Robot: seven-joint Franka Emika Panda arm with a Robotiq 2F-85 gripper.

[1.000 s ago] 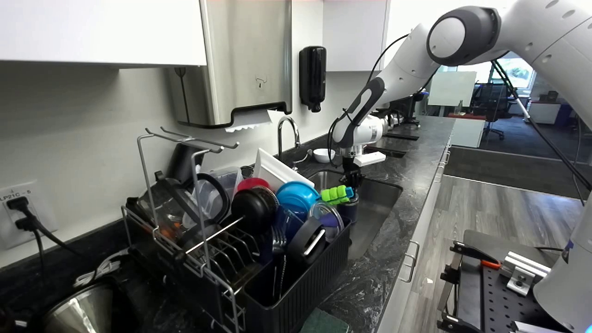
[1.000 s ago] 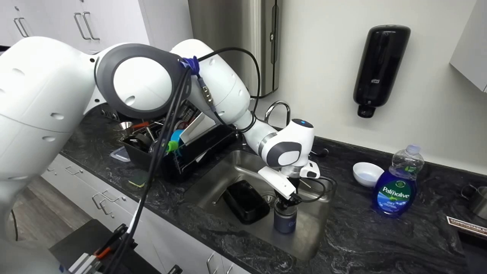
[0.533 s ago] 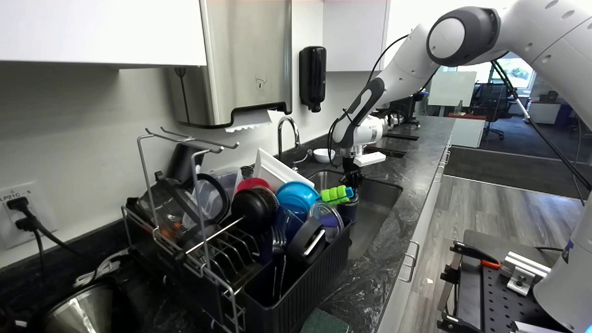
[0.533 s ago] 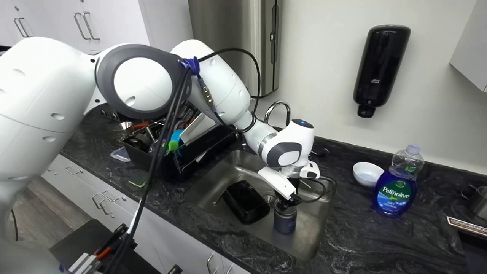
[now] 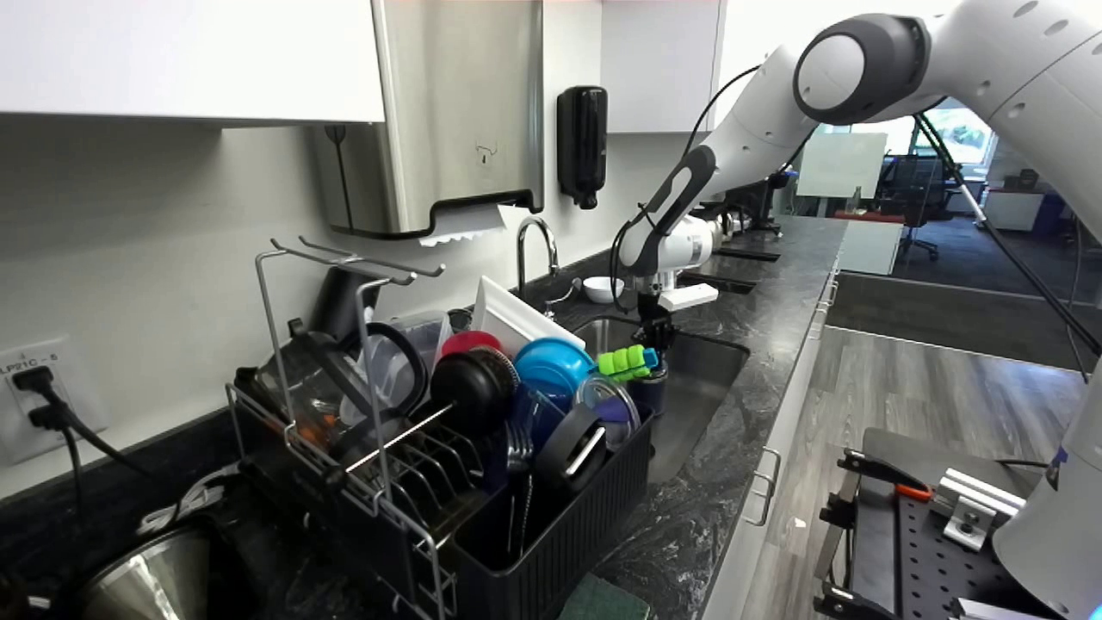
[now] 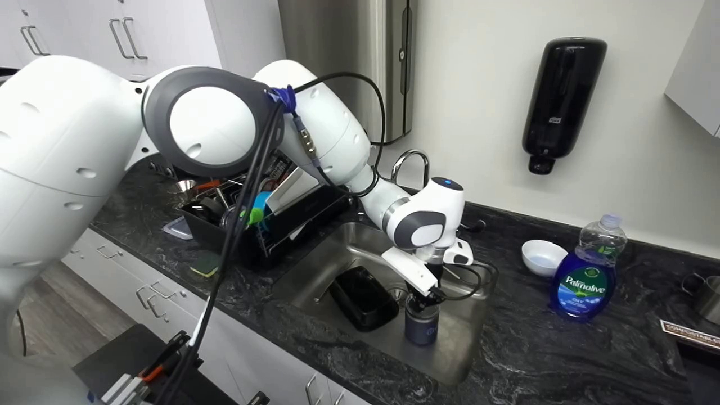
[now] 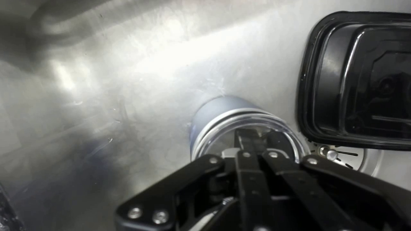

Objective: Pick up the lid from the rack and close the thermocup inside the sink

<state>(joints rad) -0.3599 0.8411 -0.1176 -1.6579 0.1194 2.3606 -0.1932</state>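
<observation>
In an exterior view, one dish rack (image 5: 560, 527), loaded with a light-blue bowl (image 5: 552, 362) and more, stands beside the sink (image 5: 704, 370) and hides part of the thermocup (image 5: 650, 393). In an exterior view, the sink contains the upright thermocup and one black container (image 6: 364, 298); on the countertop (image 6: 551, 360) one Palmolive bottle (image 6: 585, 284) stands near one white bowl (image 6: 544, 257). In the wrist view, one clear lid (image 7: 221, 138) lies on the thermocup; the gripper (image 7: 257, 142) has its fingers together over it.
</observation>
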